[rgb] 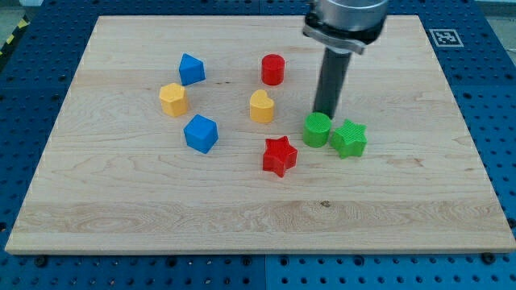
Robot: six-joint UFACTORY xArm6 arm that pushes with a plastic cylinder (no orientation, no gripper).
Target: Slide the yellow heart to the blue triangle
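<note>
Well, a pale wooden board point(242, 217) lies on a blue perforated bench point(32, 64), with a strip of yellow-and-black hazard tape point(11, 40) at the view's far left edge. Going rightward, a yellow hexagon block point(172, 99) sits near the board's left, with the blue triangle point(191, 69) just above it toward the view's top and a blue cube point(201, 133) below. The yellow heart point(261, 105) stands near the middle, well apart from that triangle, below a red cylinder point(273, 69) and above a red star point(280, 155). Further right, my tip point(325, 113) comes down just behind a green cylinder point(317, 129), close to touching; the rod has no fingers to open or close. A green star point(349, 138) sits beside the cylinder. A printed marker tag point(444, 36) lies on the bench just off the board's top right corner.
</note>
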